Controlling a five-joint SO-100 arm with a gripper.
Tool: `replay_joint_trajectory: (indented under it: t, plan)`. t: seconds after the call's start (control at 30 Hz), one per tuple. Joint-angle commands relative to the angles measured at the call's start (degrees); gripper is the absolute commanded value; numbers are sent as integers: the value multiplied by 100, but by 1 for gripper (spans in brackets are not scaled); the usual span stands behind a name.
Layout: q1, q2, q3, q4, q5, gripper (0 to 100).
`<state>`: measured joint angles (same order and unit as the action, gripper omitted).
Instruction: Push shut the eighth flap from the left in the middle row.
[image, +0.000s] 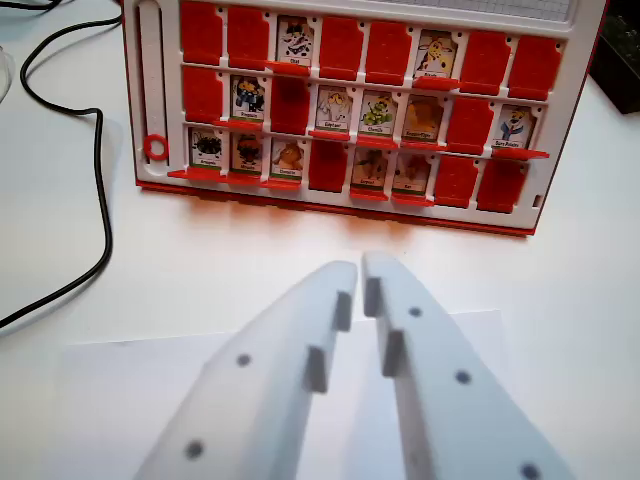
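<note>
A white plastic two-fingered gripper (360, 275) is hovering low over a white table (200, 275), its jaws nearly closed with only a thin gap and gripping nothing. Ahead, at the table's far edge, a red-and-white plastic game board (150, 90) is standing with three rows of flaps. The middle row's eighth flap (514, 130), open and showing a cartoon face card, is sitting up and toward the wrist view's right, well apart from the fingertips. A black cable (98, 190) is trailing along the table's left side.
</note>
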<state>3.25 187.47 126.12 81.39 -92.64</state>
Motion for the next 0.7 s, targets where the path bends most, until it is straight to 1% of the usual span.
replay_joint_trajectory:
  t: [0.0, 0.67]
  plan:
    - [-9, 0, -791, 554, 26, 0]
    - [-9, 0, -677, 466, 0, 0]
